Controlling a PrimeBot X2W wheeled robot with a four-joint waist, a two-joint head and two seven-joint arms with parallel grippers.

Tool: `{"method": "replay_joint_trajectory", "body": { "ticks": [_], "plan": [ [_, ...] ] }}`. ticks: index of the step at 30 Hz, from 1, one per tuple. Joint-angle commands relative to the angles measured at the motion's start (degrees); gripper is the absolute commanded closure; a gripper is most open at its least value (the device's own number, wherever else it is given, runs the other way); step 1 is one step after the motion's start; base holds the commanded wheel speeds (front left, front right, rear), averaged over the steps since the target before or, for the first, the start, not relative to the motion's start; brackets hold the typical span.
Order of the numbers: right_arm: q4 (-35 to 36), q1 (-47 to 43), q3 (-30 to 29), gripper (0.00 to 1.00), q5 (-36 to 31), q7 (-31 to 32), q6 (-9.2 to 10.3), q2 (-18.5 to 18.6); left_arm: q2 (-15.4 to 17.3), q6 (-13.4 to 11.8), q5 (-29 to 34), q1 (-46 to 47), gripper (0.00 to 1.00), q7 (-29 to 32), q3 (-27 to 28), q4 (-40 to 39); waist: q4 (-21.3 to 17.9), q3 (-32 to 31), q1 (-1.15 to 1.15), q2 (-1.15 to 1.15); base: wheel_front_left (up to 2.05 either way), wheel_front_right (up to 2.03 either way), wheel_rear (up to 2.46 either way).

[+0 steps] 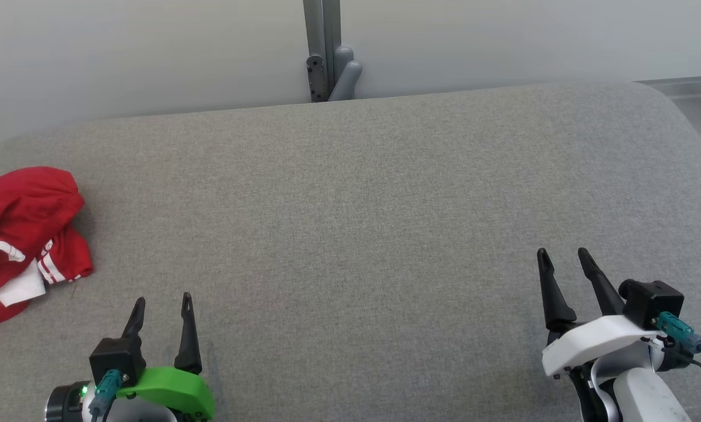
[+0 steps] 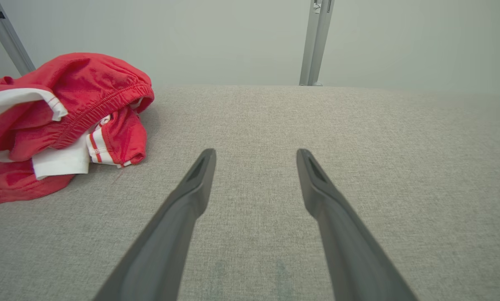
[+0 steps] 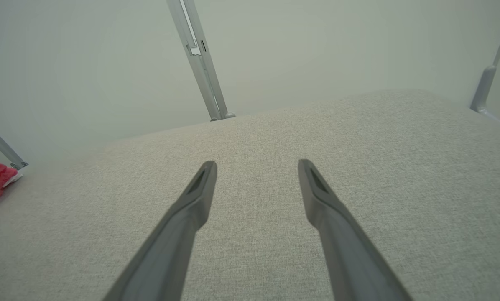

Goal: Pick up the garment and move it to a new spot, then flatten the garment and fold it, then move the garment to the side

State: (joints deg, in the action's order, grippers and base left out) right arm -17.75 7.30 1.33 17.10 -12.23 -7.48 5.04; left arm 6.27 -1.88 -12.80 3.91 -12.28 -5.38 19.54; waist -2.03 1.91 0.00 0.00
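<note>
The left gripper (image 1: 163,298) has its jaws spread wide. Its two dark fingers (image 2: 183,209) point away from the robot. The grey table (image 1: 350,205) shows in the gap between them. The jaws are not pinching the cloth. Behind the fingers is a green part (image 1: 169,390) with a small black box (image 1: 116,357) on it.

The right gripper (image 1: 561,252) has its jaws spread wide too. Its fingers (image 3: 338,234) also point away from the robot, with grey table in the gap. Behind them is a white part (image 1: 596,343) and another black box (image 1: 652,302). No fingertip touches the table.

The two grippers are well apart, one at each lower corner of the head view.

The garment (image 1: 25,234) is red with white bands and thin red stripes. It lies in a bunched heap on the far left side of the table. The edge of the head view cuts part of it off. It is near the left gripper, off to its left and a bit farther from the robot, and does not touch it. In the left wrist view a stretchy gathered band (image 2: 108,100) runs across the top of the heap. In the right wrist view a small red bit sits at the left edge, well apart from the right gripper.

Behind the table is a pale wall (image 1: 151,53) with a grey metal post (image 1: 321,47).
</note>
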Motion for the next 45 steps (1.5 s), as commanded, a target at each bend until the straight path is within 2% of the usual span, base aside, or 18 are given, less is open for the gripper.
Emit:
{"method": "replay_joint_trajectory", "body": {
  "ticks": [1,24,31,37,45],
  "plan": [
    [-0.1,0.3,0.2,0.0,-1.4,-0.7,-0.02,0.3,0.2,-0.3,1.5,-0.7,0.0,-0.5,0.3,0.1,0.0,0.0,0.0,0.0,0.0,0.0,0.0],
    [-0.8,0.8,-0.3,0.0,-10.8,-3.1,-0.01,0.4,-0.8,-0.4,11.5,-1.0,0.0,-3.1,1.3,0.6,-0.1,0.9,0.0,0.0,0.0,0.0,0.0],
    [-0.9,0.7,-0.4,0.0,-10.3,-3.0,-0.01,0.4,-1.1,-0.2,11.3,-0.9,0.0,-3.0,2.3,0.5,1.1,1.4,0.0,0.0,0.0,0.0,0.0],
    [-0.6,0.9,0.2,0.0,-10.0,-3.0,-0.01,0.6,-1.8,-0.2,10.7,0.0,0.0,-2.9,3.1,0.6,5.7,2.2,0.0,0.0,0.0,0.0,0.0],
    [-1.2,1.7,3.6,0.0,-8.8,-3.0,-0.01,1.3,-2.7,-0.2,9.5,-1.1,0.0,-2.9,5.0,1.5,16.8,2.7,0.0,0.0,0.0,0.0,0.0]
  ]
}}
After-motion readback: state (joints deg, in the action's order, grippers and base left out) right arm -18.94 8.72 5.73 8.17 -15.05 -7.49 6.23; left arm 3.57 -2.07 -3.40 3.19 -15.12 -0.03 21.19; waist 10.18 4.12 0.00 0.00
